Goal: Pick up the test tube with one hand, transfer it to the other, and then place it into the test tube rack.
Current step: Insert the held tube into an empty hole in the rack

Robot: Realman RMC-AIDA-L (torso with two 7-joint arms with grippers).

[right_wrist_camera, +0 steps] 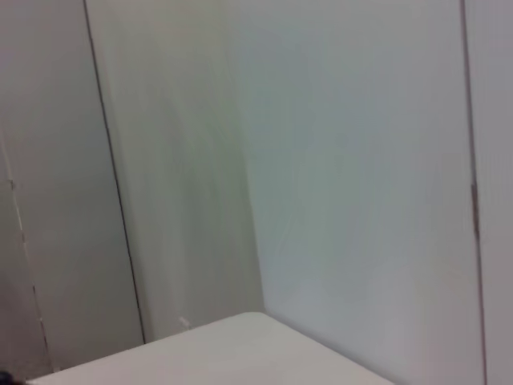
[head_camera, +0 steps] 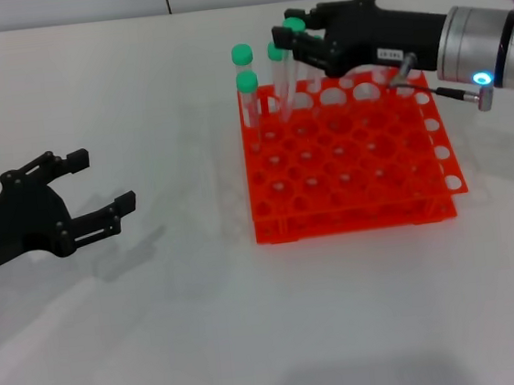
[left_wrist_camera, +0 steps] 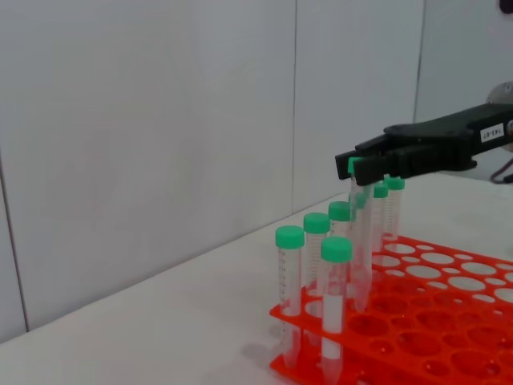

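My right gripper (head_camera: 294,38), the black one with a small white label, is over the far left corner of the orange-red test tube rack (head_camera: 359,202). It is shut on the green-capped top of the test tube (head_camera: 291,77). In the left wrist view the test tube (left_wrist_camera: 360,241) hangs nearly upright from the right gripper (left_wrist_camera: 361,166). Its lower end is at the level of the rack's (left_wrist_camera: 449,321) top holes. My left gripper (head_camera: 101,181) rests open and empty above the table, far to the left of the rack.
Several other green-capped tubes (head_camera: 248,101) stand in the rack's left and far rows, close around the held one (left_wrist_camera: 336,301). The right wrist view shows only grey wall panels and a table corner (right_wrist_camera: 240,345).
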